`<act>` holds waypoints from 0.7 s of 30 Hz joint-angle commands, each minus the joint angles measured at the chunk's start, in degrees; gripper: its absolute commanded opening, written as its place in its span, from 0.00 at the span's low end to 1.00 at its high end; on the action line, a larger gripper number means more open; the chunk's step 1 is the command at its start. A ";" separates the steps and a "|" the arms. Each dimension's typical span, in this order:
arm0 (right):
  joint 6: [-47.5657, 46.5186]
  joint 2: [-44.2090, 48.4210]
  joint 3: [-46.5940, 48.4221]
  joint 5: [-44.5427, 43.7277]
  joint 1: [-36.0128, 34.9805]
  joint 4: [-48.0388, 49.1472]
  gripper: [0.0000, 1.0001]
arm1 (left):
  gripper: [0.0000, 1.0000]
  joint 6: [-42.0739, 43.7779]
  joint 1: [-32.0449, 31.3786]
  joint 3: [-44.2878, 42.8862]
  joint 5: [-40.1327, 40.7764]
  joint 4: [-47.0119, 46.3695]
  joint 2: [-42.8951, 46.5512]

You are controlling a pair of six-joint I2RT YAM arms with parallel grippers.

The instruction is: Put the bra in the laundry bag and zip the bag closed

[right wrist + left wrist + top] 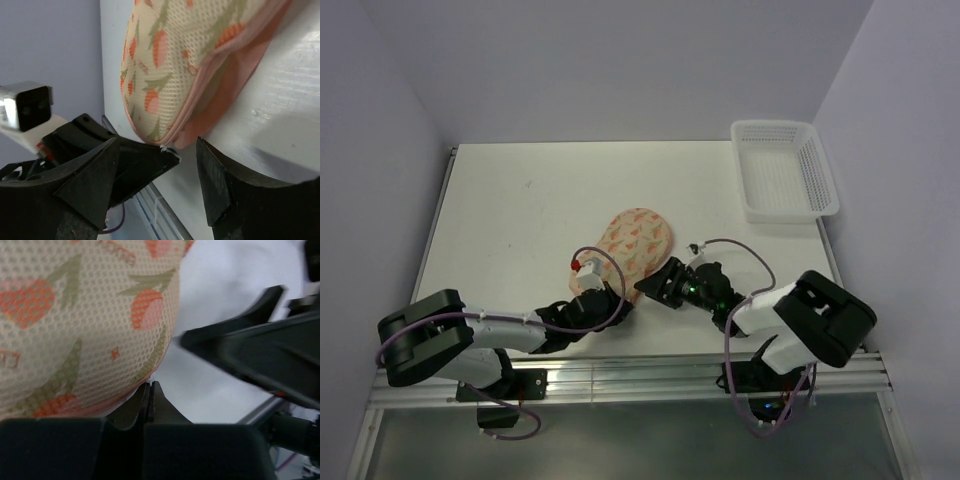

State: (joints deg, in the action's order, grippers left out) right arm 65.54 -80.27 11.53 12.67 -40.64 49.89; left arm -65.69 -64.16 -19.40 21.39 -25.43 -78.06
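Pale lilac walls close in a white surface (520,200) at the far side, left and right. A faint mark shows on it toward the far left. A white perforated basket (772,125) stands at the far right corner, well apart from both arms.

The laundry bag (635,240) lies near the middle of the surface, toward the near edge. Its outside is cream mesh with a red-orange and green print. The pink zip (197,95) along its rim gapes open where it is visible. Red lettering is printed on the mesh, but it is too blurred and cropped to read.

Left claw (151,385): clenched, tips against the bag's near rim. Whether fabric is pinched cannot be told.

Right claw (159,145): released, fingers spread just beside the bag's near end, holding nothing.
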 commanded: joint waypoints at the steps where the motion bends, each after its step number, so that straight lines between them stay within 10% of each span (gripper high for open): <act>1: 5.39 -6.37 1.12 -2.75 -1.45 11.97 0.69 | 0.00 -0.40 0.09 -2.57 -2.58 -6.21 0.54; 5: 7.67 -14.55 3.58 -0.02 -1.46 20.68 0.62 | 0.00 -0.58 0.00 -1.70 -2.84 -5.77 1.68; 14: 4.61 -15.89 5.52 -1.76 -0.59 18.78 0.00 | 0.00 -0.67 0.00 1.11 -1.53 -0.52 4.93; 21: -1.72 -12.90 7.00 7.43 12.40 9.72 0.00 | 0.00 1.00 0.09 3.84 3.39 11.61 15.29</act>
State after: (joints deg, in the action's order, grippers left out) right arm 68.38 -95.26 15.84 17.54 -34.26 62.92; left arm -65.63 -64.07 -17.30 22.09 -21.41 -67.66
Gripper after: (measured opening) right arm 0.030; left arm 0.013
